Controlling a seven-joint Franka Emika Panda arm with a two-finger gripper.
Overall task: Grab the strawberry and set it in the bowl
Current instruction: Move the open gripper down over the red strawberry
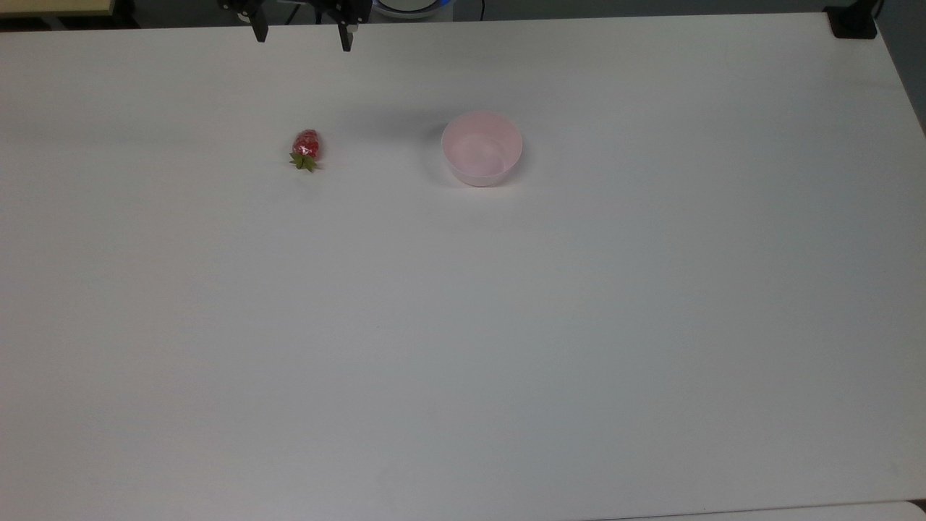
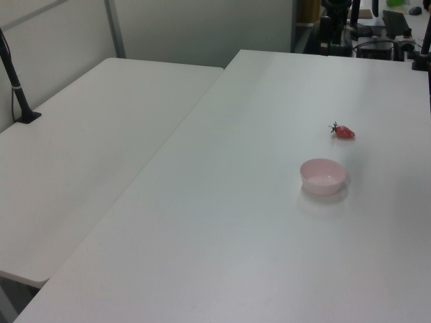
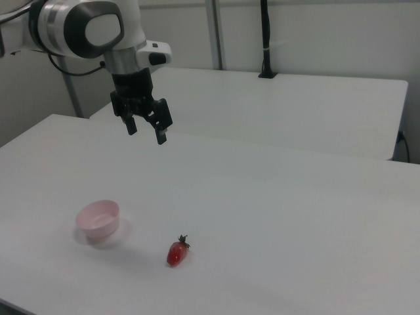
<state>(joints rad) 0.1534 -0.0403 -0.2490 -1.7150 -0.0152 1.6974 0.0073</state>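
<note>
Here, the released tool (image 3: 146, 130) is hovering high above the tabletop (image 1: 463, 325), nothing grasped; the strawberry (image 1: 307, 149) is lying outside the bowl (image 1: 482, 147), awaiting pickup.

A broad white table (image 1: 463, 325) is seen, with a second white table (image 2: 81, 175) set alongside (edges nearly touching), on which a black post (image 2: 15, 84) is mounted.
</note>
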